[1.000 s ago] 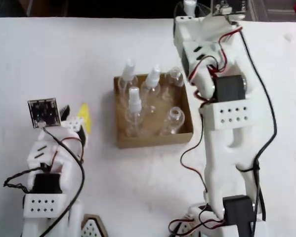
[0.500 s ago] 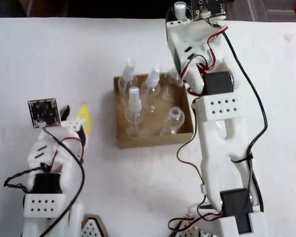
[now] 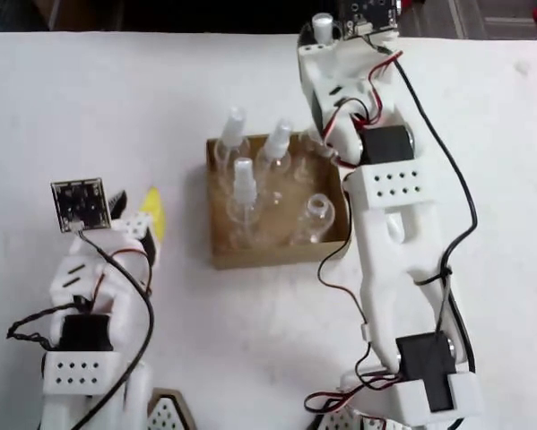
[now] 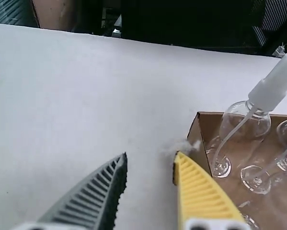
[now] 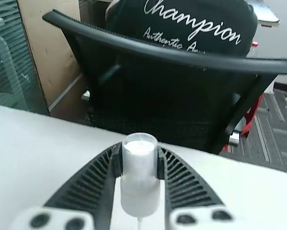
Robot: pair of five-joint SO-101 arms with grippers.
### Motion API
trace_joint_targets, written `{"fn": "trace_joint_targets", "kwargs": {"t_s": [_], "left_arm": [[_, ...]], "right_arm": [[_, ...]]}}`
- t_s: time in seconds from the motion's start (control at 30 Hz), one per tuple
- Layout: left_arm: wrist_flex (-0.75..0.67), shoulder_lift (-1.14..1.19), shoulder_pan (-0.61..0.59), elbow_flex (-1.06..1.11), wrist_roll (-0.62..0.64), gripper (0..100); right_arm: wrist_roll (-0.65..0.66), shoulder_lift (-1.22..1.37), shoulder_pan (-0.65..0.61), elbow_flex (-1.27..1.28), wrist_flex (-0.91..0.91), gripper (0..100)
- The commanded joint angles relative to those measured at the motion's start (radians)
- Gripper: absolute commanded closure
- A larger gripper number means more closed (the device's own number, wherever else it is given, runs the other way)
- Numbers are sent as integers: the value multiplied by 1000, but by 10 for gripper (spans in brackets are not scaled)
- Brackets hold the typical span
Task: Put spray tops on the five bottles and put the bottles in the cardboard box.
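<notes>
A small cardboard box (image 3: 277, 253) sits mid-table holding several clear bottles. Three of them carry white spray tops (image 3: 244, 176); a bottle (image 3: 315, 215) at the box's front right and another (image 3: 317, 141) at its back right stand with open necks. My right gripper (image 3: 322, 34) is near the table's far edge, above and behind the box, shut on a white spray top (image 5: 139, 170) held upright between its black fingers (image 5: 179, 182). My left gripper (image 4: 148, 170) rests open over bare table to the left of the box (image 4: 199, 134), with one grey and one yellow finger (image 4: 196, 191).
The white table (image 3: 116, 98) has free room on the left and front. The right arm's body (image 3: 398, 233) stretches along the box's right side. A black chair (image 5: 172, 72) stands beyond the table's far edge.
The right arm has swung left and slightly toward the front with the spray top, its body now lying closer along the box's right side. The left arm has stayed still.
</notes>
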Motion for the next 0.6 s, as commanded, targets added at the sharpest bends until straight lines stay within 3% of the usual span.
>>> {"fn": "trace_joint_targets", "kwargs": {"t_s": [0.0,0.57], "left_arm": [[-28,-22,-2,-6,-9,853],[-28,-22,-1,-6,-9,852]], "right_arm": [[8,-10,7,41,-24,982],[5,-19,42,445,-383,982]]}}
